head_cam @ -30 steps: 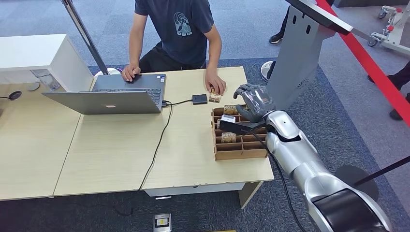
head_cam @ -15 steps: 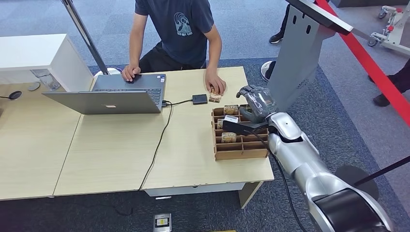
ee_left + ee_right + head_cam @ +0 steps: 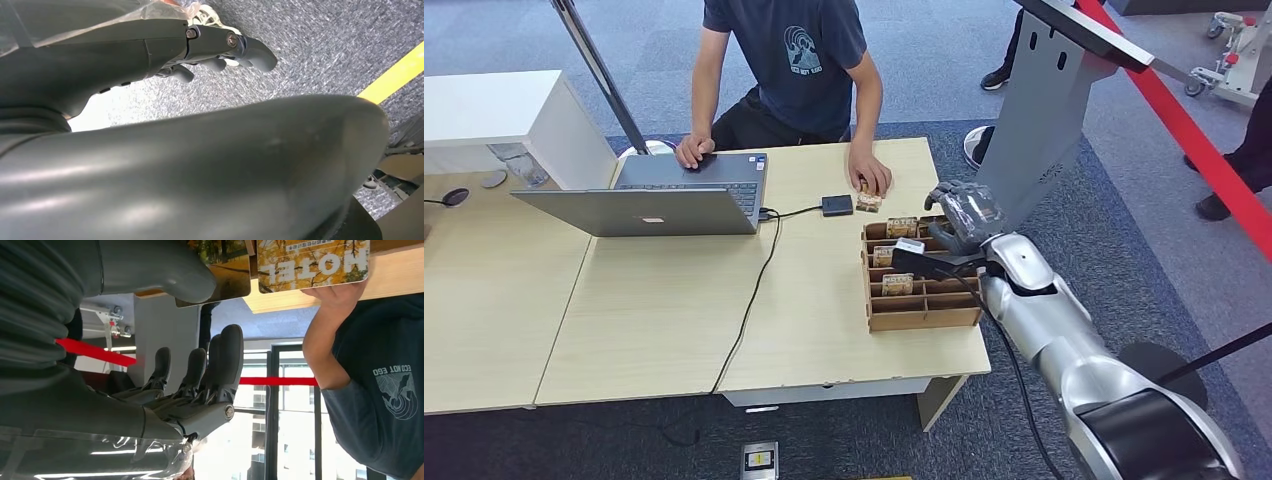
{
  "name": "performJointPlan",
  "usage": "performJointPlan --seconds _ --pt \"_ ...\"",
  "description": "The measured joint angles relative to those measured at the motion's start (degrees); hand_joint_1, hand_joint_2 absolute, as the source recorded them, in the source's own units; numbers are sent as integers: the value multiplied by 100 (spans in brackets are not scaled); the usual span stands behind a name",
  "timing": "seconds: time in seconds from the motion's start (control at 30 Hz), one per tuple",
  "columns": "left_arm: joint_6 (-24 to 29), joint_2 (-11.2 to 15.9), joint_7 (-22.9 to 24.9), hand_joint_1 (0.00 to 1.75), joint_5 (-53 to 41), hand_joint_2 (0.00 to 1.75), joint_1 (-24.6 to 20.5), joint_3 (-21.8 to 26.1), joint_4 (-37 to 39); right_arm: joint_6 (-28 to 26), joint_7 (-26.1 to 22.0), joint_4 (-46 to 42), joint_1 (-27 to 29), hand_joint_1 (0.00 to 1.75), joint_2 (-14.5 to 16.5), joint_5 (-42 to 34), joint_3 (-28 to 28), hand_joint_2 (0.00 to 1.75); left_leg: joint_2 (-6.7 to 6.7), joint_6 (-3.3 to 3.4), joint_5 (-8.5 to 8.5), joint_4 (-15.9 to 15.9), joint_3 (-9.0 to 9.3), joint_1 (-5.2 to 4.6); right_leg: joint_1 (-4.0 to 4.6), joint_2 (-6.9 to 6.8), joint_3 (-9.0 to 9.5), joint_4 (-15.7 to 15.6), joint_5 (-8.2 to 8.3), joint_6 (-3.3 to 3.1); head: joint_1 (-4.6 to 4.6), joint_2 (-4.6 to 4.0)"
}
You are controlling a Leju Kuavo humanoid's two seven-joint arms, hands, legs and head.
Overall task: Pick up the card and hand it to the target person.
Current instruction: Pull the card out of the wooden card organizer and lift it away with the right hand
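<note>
A wooden divider box (image 3: 867,290) stands at the table's right end with several brown picture cards (image 3: 902,227) upright in its slots. My right hand (image 3: 964,215) hovers over the box's far right corner, fingers spread, nothing in it. In the right wrist view its thumb (image 3: 165,265) lies beside a card (image 3: 227,270), apart from the dark fingers (image 3: 200,375). A "HOTEL" card (image 3: 312,257) is touched by the seated person's hand (image 3: 335,292). That person's hand (image 3: 869,180) rests on a card (image 3: 869,203) just beyond the box. My left hand (image 3: 220,50) hangs over carpet, holding nothing.
An open laptop (image 3: 654,195) sits at the table's far left, with a black cable (image 3: 749,300) running to the front edge and a small black device (image 3: 836,205). A grey stand (image 3: 1044,110) and red barrier tape (image 3: 1194,130) are close on the right.
My right hand has drifted a little to the right and toward me above the box. The person's hands and the cards have stayed put.
</note>
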Motion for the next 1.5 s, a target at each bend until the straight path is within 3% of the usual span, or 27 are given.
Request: performJointPlan --seconds 0.7,1.07,1.5 --pt "-31 0 0 0 -10 0 -8 -2 0 -7 0 106 0 89 -10 31 -2 175 0 0 0 0 0 0 0 0 0 0 2 2 1 0" --pt "-45 0 3 0 -47 0 -30 -4 0 3 77 167 3 79 1 100 0 175 0 0 0 0 0 0 0 0 0 0 2 2 1 0" --pt "-66 -8 35 0 -58 0 -64 -101 0 54 186 276 4 82 -5 168 -2 175 0 0 0 0 1 0 0 0 0 0 2 2 1 0"
